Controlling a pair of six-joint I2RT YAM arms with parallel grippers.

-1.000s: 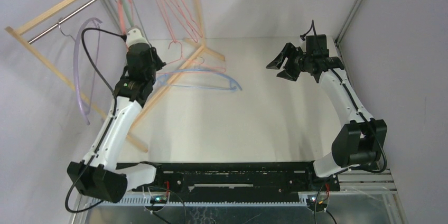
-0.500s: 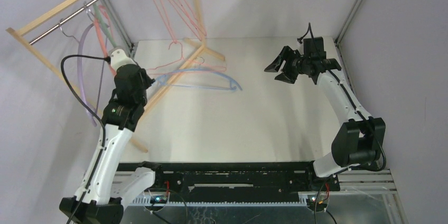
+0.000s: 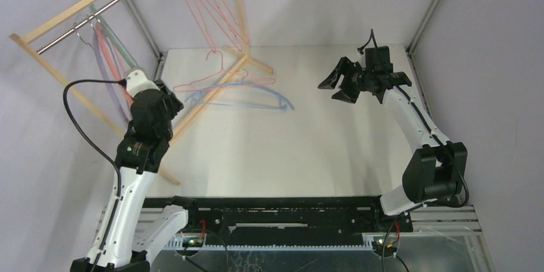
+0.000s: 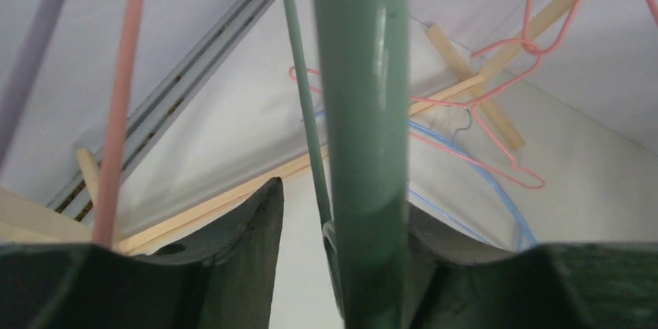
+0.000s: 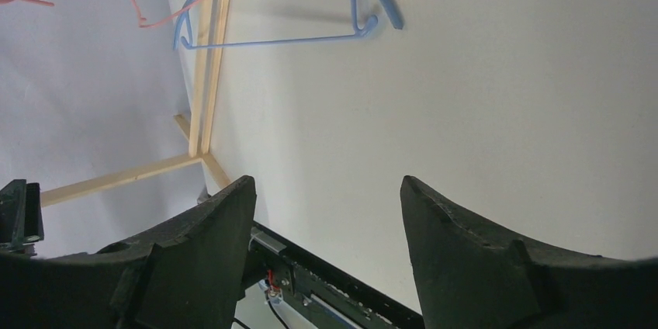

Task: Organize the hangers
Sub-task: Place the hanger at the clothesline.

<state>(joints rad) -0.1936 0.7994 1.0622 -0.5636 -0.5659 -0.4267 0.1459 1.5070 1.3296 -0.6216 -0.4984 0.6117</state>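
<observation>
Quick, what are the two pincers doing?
Left pincer: open, loose around the green hanger.
Right pincer: open, holding nothing.

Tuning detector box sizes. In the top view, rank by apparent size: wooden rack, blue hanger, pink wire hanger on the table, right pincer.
1. wooden rack
2. right pincer
3-4. blue hanger and pink wire hanger: about alike, not ranked

Green hanger (image 4: 361, 112), blue hanger (image 5: 365, 29), lilac hanger (image 4: 39, 42), pink-red wire hangers (image 3: 218, 12), pale wooden rack (image 3: 83, 1)
</observation>
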